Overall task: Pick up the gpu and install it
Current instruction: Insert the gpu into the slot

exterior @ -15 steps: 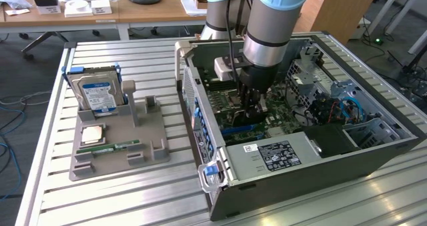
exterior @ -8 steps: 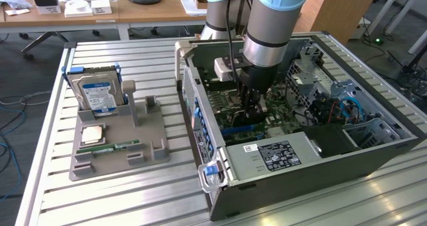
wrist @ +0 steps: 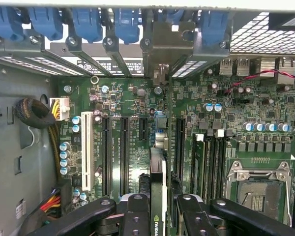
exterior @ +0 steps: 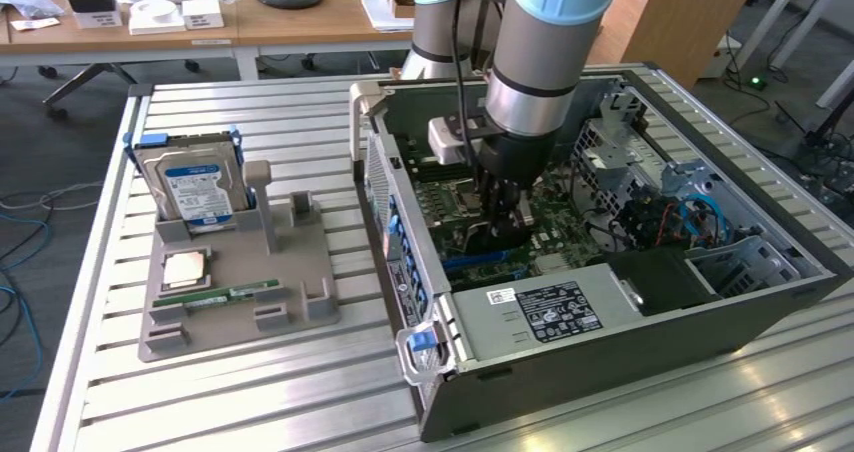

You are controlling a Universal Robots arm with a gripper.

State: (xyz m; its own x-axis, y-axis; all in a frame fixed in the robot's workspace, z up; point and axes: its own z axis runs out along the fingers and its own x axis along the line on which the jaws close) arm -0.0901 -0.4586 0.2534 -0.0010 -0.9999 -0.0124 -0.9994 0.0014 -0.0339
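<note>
Slatted aluminium desk [exterior: 254, 122] carries an open grey metal computer case [exterior: 641, 342] lying on its side at the exterior view's right. The silver and blue robot arm [exterior: 541, 72] reaches down into it. Its black jaws are clamped on the gpu [wrist: 157, 177], a thin card seen edge-on with a black face and a logo on its upper edge. The card stands upright on its long edge over the green motherboard [wrist: 132, 103]. Its long axis runs parallel to the long black expansion slots [wrist: 124, 152] and points toward the case wall lined with blue plastic latches [wrist: 88, 22]. Whether its lower edge is seated in a slot cannot be told. One side of the card has free slots out to a white slot [wrist: 87, 150]. The other side has the black memory slots [wrist: 211, 162] and a silver processor socket [wrist: 258, 189], all low and flat. A grey plastic holder [exterior: 287, 272] with a silver hard drive [exterior: 198, 187] sits well apart at the exterior view's left.
</note>
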